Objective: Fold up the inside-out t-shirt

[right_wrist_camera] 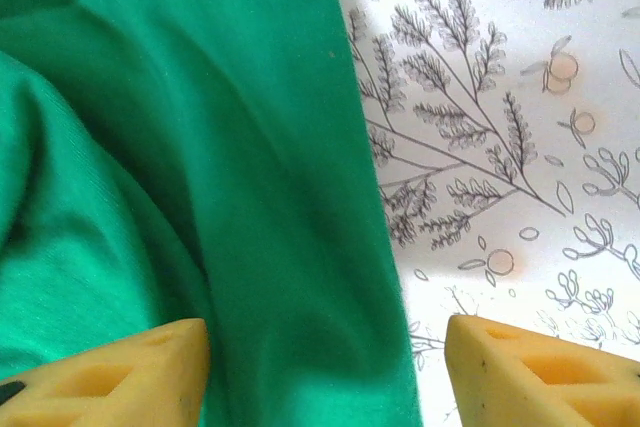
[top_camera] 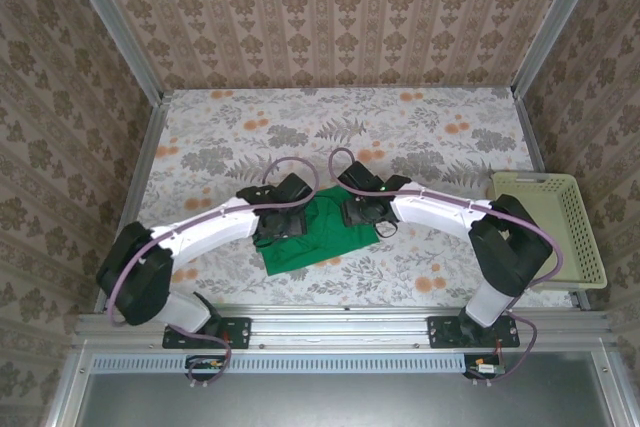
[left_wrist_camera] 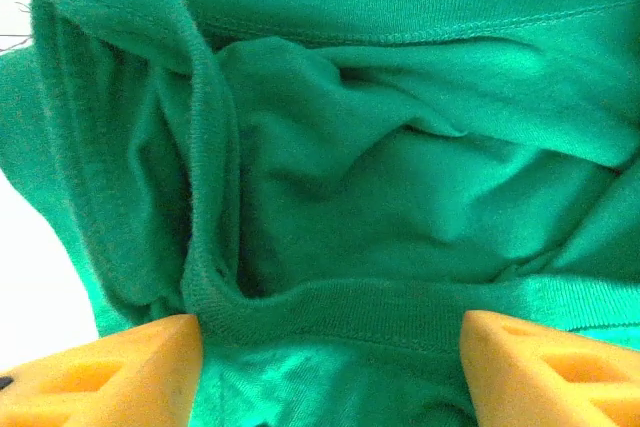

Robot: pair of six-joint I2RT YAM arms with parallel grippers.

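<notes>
Well right of crumpled green cloth t-shirt point(top_camera: 300, 247), pale plastic basket point(top_camera: 578, 222), left gripper point(left_wrist_camera: 330, 367) and right gripper point(right_wrist_camera: 327, 367) spread wide over the shirt, floral tabletop point(top_camera: 400, 137), wallpapered walls point(top_camera: 330, 17).

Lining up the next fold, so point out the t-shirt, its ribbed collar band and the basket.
t-shirt point(top_camera: 298, 252): top external view, on its near flat part.
ribbed collar band point(left_wrist_camera: 340, 309): left wrist view, on the lower stretch of ribbing.
basket point(top_camera: 535, 180): top external view, on its far rim.

Top camera looks down from behind; wrist cameras stare close past left claw point(left_wrist_camera: 328, 347) and right claw point(right_wrist_camera: 327, 347) — all share the shirt point(top_camera: 300, 242).
</notes>
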